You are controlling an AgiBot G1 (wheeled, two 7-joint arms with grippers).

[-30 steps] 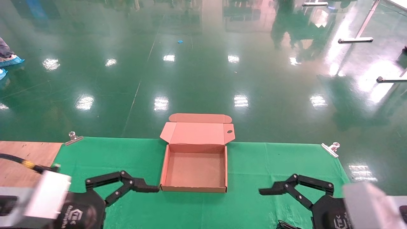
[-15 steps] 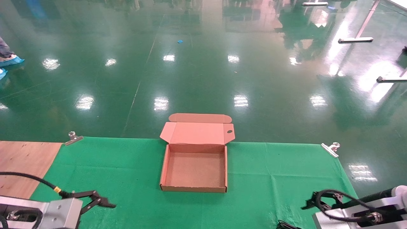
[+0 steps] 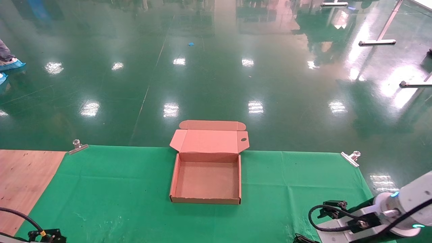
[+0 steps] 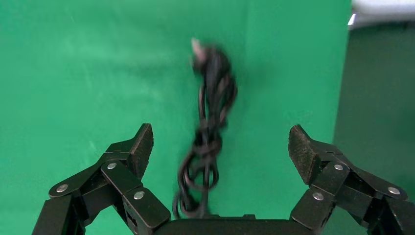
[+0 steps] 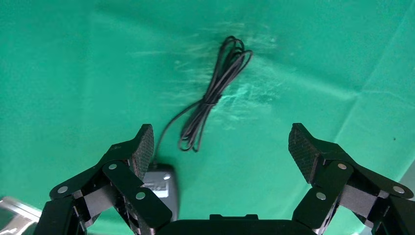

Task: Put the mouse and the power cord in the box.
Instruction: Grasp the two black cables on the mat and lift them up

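Observation:
The box [image 3: 206, 200] stands open in the middle of the green cloth, its inside bare and its lid [image 3: 209, 141] folded back away from me. In the left wrist view the power cord [image 4: 210, 132] lies bundled on the cloth, its plug [image 4: 209, 58] at the far end. My left gripper [image 4: 220, 139] hovers open above it, a finger on each side. In the right wrist view the mouse [image 5: 161, 188] lies by one finger of my open right gripper [image 5: 220, 142]. Its thin bundled cable [image 5: 215, 98] stretches away. Both items sit near the table's front edge, almost wholly outside the head view.
Metal clips [image 3: 78, 146] [image 3: 351, 158] pin the cloth [image 3: 118, 182] at its far corners. Bare wood [image 3: 20, 175] shows at the left. The right arm [image 3: 371, 219] fills the lower right corner. The cloth's edge [image 4: 342, 98] runs close to the power cord.
Both arms have drawn back from beside the box toward the table's front corners. Their grippers have dropped to the bottom corners of the head view. The box has not moved.

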